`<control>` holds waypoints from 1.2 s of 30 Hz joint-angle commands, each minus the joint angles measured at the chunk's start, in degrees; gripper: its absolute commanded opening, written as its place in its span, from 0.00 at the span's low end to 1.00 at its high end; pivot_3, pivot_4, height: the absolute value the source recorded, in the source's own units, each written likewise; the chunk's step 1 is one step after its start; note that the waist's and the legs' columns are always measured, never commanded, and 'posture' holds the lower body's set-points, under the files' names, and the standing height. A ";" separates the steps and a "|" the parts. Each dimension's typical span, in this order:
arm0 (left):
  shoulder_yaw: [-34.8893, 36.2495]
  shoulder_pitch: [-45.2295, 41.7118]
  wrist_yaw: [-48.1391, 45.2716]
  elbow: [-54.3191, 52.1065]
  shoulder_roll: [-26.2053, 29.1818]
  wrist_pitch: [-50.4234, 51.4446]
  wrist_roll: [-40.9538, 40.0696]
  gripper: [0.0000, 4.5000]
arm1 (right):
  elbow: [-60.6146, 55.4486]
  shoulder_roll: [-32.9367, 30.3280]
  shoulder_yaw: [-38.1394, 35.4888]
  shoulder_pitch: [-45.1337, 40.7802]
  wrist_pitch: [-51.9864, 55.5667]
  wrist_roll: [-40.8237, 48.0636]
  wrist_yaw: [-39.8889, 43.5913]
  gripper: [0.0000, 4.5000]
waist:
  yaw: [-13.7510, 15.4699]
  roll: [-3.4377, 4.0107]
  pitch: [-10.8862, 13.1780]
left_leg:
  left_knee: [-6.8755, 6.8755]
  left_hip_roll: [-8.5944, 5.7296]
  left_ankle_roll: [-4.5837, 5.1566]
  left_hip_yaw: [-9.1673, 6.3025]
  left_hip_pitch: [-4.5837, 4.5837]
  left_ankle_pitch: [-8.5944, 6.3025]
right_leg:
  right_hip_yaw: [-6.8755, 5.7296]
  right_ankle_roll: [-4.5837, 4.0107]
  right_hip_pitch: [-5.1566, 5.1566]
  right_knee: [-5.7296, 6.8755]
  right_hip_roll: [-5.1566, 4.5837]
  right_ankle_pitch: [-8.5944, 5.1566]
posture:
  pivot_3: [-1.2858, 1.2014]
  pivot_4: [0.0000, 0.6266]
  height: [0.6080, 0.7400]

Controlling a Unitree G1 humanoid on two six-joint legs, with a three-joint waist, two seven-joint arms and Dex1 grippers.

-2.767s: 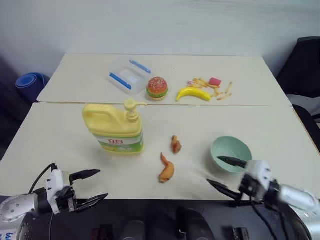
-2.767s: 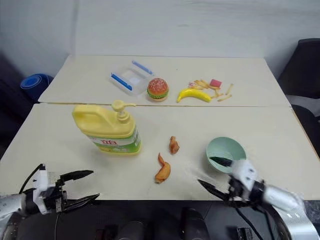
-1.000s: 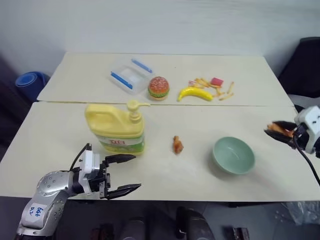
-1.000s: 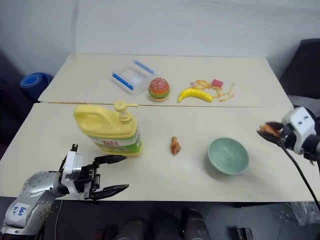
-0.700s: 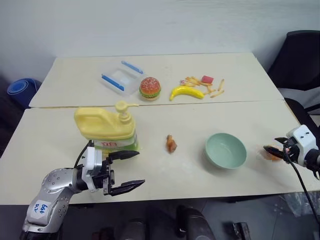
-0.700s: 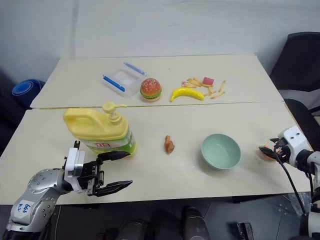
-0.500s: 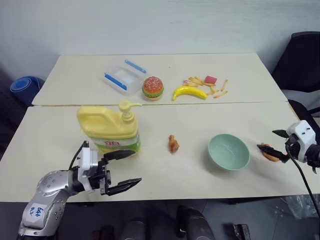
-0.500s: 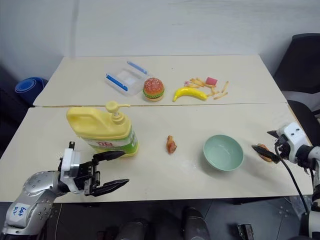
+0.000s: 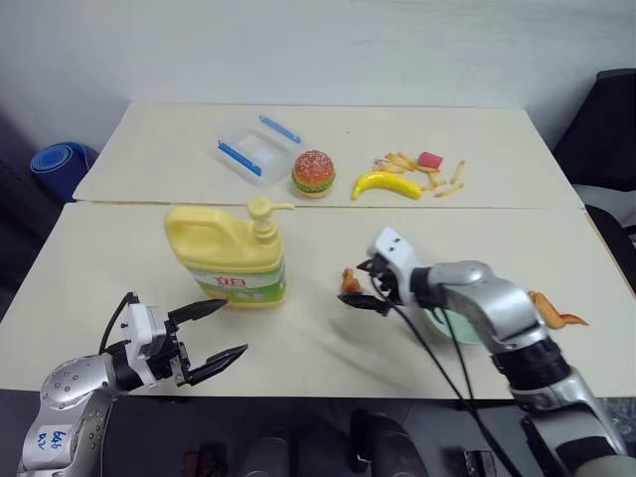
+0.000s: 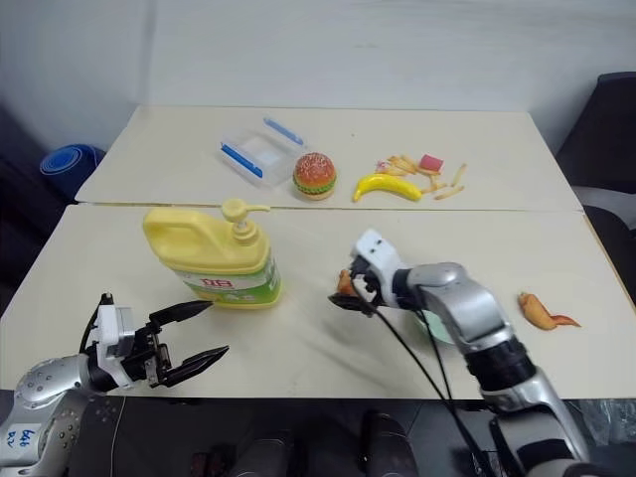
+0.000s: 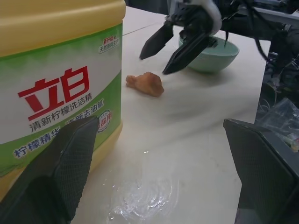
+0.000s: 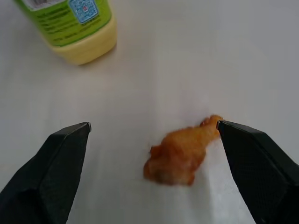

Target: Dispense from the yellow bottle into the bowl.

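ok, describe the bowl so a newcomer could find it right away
Start at the big yellow bottle on the near table, then look across to the robot's right, past the small fried chicken piece. The bowl sits partly behind the right arm: round, plain, pale mint green, the lone open dish there.

Head stereo pair overhead (wrist cameras table-level)
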 commanded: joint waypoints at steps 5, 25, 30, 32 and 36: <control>1.06 1.52 0.74 -2.83 -0.10 -1.44 -0.08 1.00 | 9.24 4.12 3.50 -2.86 -3.35 -6.84 -2.99 0.80 | -0.38 -0.13 -0.06 | 0.00 -0.05 0.07 0.04 0.00 0.02 | -0.03 0.03 -0.01 0.06 -0.02 0.02 | 0.52 0.24 1.00; -5.95 -3.28 -0.93 -8.46 -0.22 4.74 -2.91 1.00 | 18.09 -26.03 -28.62 7.52 -25.06 -0.28 13.80 0.42 | 1.03 -0.25 -0.07 | 0.00 0.00 0.29 0.13 0.11 -0.10 | -0.05 0.21 0.31 -0.38 0.07 0.12 | 0.52 0.24 1.00; -6.92 -4.35 -1.88 -7.00 -0.14 4.42 -2.15 1.00 | 42.32 -26.86 -25.89 5.19 -41.07 -7.16 11.35 0.42 | -0.24 -0.09 0.02 | -0.01 0.03 0.24 0.36 0.21 -0.05 | 0.08 0.22 0.30 -0.31 0.14 0.12 | 0.52 0.24 1.00; -6.96 -5.01 -1.99 -6.38 -0.12 4.19 -1.99 1.00 | 47.98 -25.50 -25.26 3.71 -44.29 -7.80 11.86 0.42 | -0.77 0.04 0.13 | -0.01 0.10 0.20 0.52 0.23 -0.03 | 0.11 0.22 0.29 -0.32 0.23 0.12 | 0.52 0.24 1.00; -6.81 -6.34 -3.05 -5.34 0.34 3.41 -1.82 1.00 | 53.89 -24.24 -25.20 3.42 -49.70 -7.69 14.71 0.71 | -1.64 0.09 0.15 | -0.05 0.27 0.08 0.69 0.30 0.02 | 0.18 0.21 0.38 -0.24 0.39 0.12 | 0.52 0.24 1.00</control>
